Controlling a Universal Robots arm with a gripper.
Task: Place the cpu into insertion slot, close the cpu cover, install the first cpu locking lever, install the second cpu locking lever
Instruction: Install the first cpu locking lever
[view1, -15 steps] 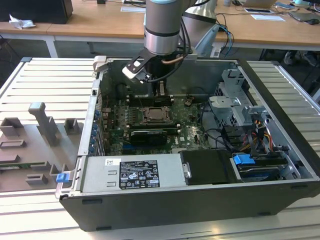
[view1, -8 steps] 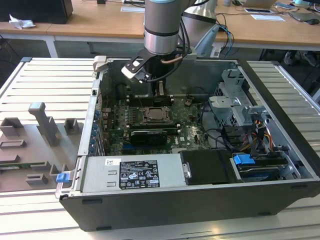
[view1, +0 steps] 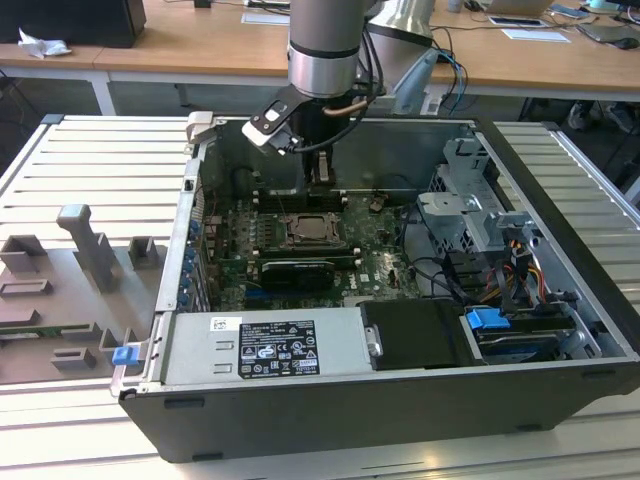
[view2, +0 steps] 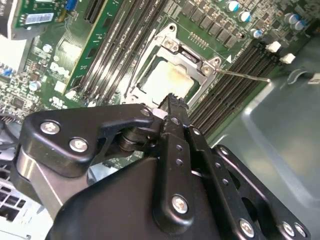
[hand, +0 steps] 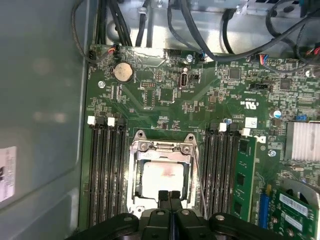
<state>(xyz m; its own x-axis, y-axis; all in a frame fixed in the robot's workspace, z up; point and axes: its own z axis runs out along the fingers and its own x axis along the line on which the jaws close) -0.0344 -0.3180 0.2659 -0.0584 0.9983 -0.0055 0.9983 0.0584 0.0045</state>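
Observation:
The cpu (hand: 161, 176) lies flat in the insertion slot (hand: 139, 136), its pale silvery-tan top showing through a square window. The cpu cover (hand: 161, 156), a silvery frame, rests down over it. A thin locking lever (view2: 245, 76) sticks out sideways from the socket, over the memory slots. My gripper (hand: 170, 196) hangs just above the near edge of the socket, its black fingers pressed together with nothing between them. In the exterior view the gripper (view1: 320, 170) points down into the open computer case, a little behind the socket (view1: 313, 230).
Long memory slots (hand: 106, 170) flank the socket on both sides, with a green memory card (hand: 245, 175) beyond one bank. A long black card (view1: 297, 270) sits in front of the socket. Cables (hand: 225, 30), the grey case wall (hand: 40, 125) and a drive cage (view1: 480, 210) hem in the board.

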